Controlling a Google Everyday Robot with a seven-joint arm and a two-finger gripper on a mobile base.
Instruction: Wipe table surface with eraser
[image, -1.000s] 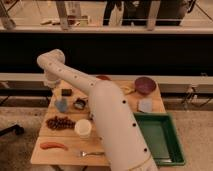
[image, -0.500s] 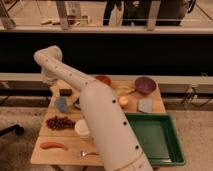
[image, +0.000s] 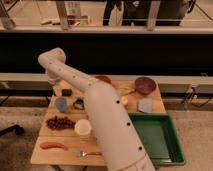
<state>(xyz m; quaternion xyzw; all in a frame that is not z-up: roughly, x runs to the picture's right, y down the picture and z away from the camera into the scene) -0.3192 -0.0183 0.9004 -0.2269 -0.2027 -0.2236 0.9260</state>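
Note:
The eraser (image: 65, 92), a small flat black block, lies on the light tan wooden table surface (image: 67, 136) near its far left corner. My white arm reaches from the bottom centre up to a bend above that corner, then turns down. My gripper (image: 53, 84) is at the arm's end, just left of the eraser and well above the table's left edge. It does not touch the eraser.
A blue-grey cup (image: 61, 104), a dark tool (image: 78, 103), grapes (image: 59, 122), a white cup (image: 83, 128), a sausage (image: 53, 145) and a fork (image: 90, 153) lie on the left half. A green tray (image: 156, 138), a blue-grey sponge (image: 145, 105) and a purple bowl (image: 145, 85) are on the right.
The arm's upper bend has swung a little left and back towards the right. The eraser and the other items have not moved.

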